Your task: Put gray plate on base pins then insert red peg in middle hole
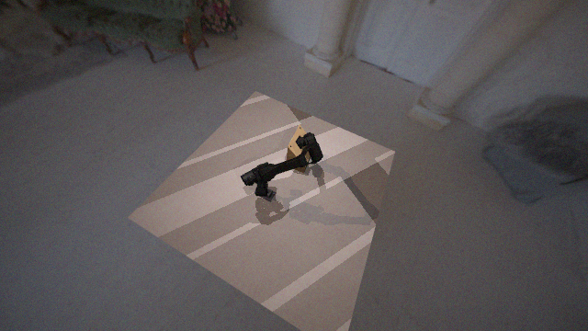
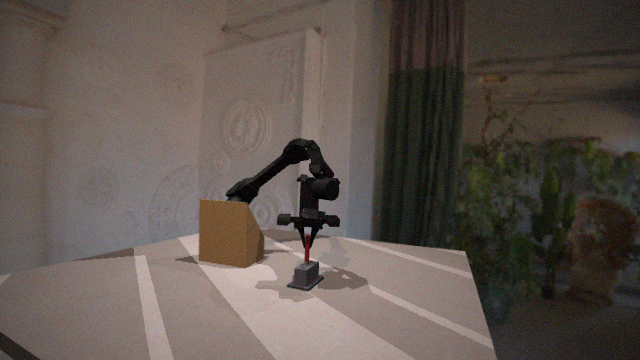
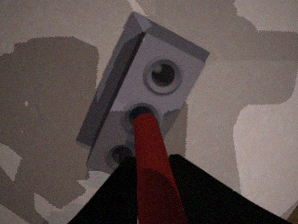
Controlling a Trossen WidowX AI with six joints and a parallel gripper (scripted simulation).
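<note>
My gripper (image 2: 307,244) (image 3: 152,165) is shut on the upright red peg (image 2: 307,254) (image 3: 149,137), above the gray block. The peg's lower end is at the middle hole; whether it has entered the hole, I cannot tell. The gray plate (image 3: 132,95) shows three holes in a row, seems to lie flat on top of the base (image 2: 299,286) (image 3: 92,126), and is clear of the fingers. Something round shows inside the far hole; the near hole is dark and partly behind a finger. In the top view the arm hides the fingertips, peg and plate.
A tan box (image 1: 295,137) (image 2: 223,232) with a slanted side stands near the arm's mount, behind and left of the base in the exterior view. Light and shadow stripes cross the table top (image 1: 294,257) (image 2: 200,310).
</note>
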